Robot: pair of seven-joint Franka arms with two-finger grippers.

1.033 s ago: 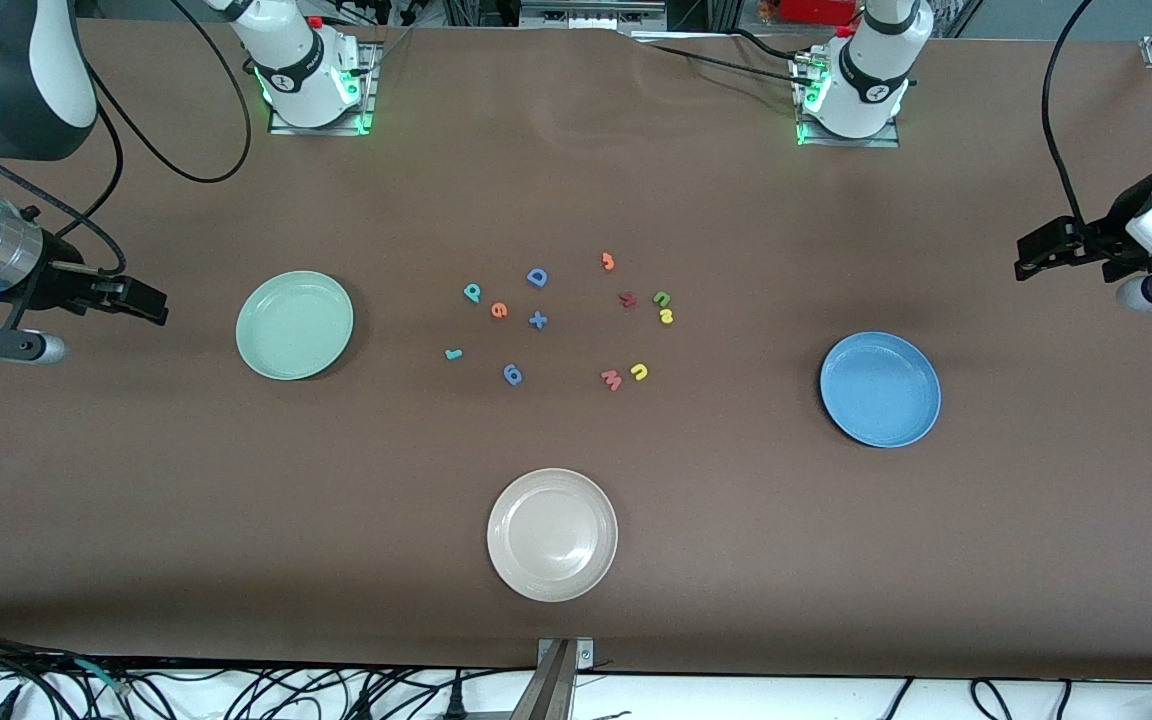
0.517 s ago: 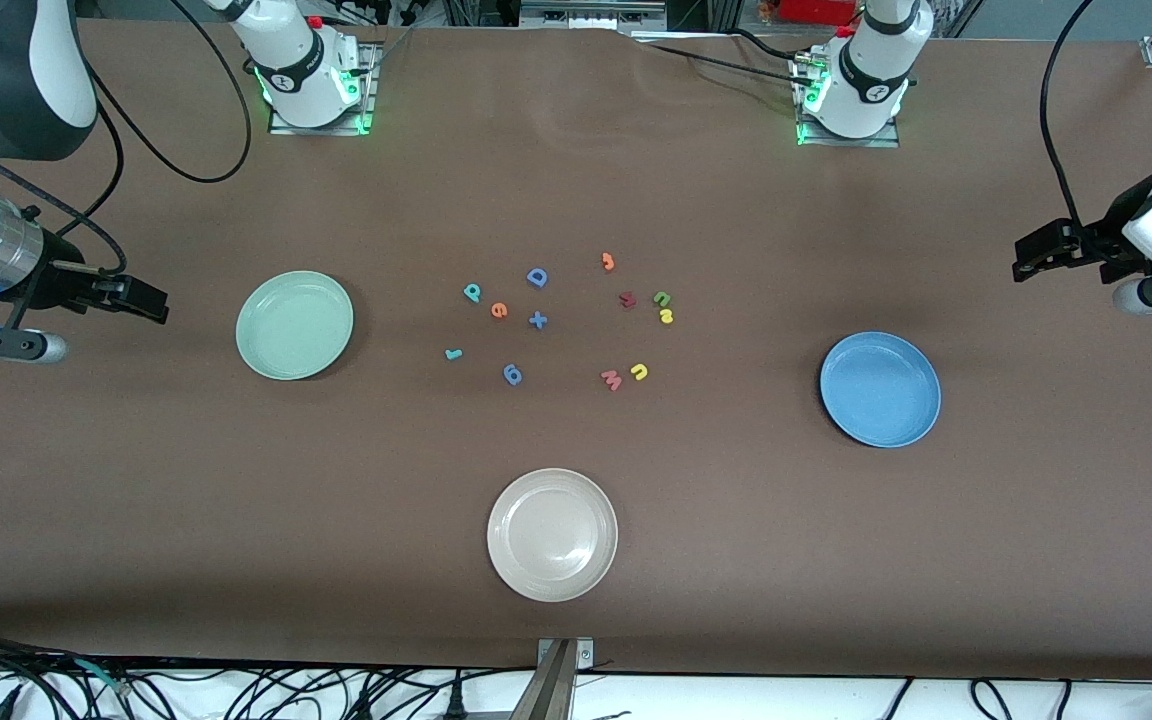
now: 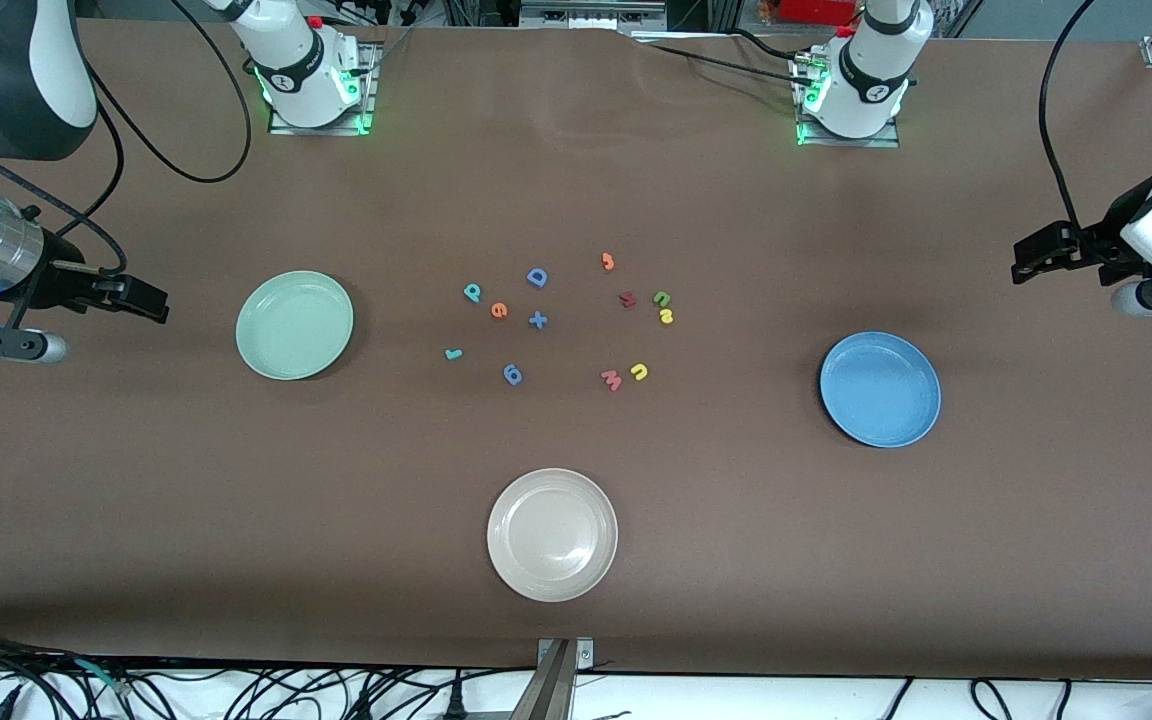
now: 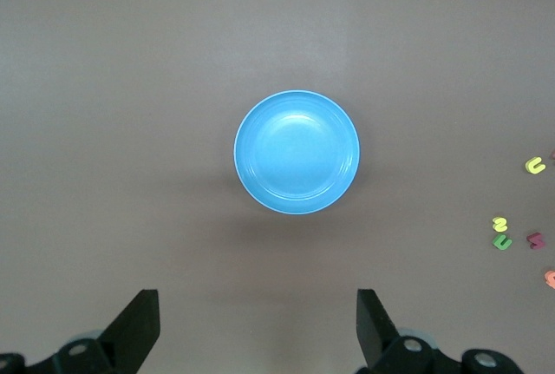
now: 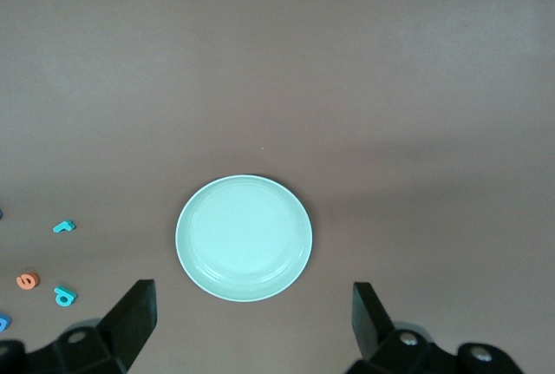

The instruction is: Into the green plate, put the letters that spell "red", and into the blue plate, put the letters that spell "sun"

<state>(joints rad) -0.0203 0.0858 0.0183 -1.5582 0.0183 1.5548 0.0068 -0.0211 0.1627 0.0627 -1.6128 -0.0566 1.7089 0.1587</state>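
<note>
Spreading wide and empty, left gripper (image 4: pixel 257 331) and right gripper (image 5: pixel 251 322) show fingertips cut off.

Wide matte brown surface (image 3: pixel 836 560) under even overhead light, faint creases toward twelve o'clock, tangled black cables (image 3: pixel 236 690) along six o'clock, metal bracket (image 3: pixel 561 665) at its edge

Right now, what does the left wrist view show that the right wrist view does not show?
Only the left wrist view shows the blue plate, the yellow "u", yellow "s", green "n" and the open left gripper. Only the right wrist view shows the green plate, the teal "r", orange "e", teal "d" and the open right gripper. Both show the brown table.
</note>
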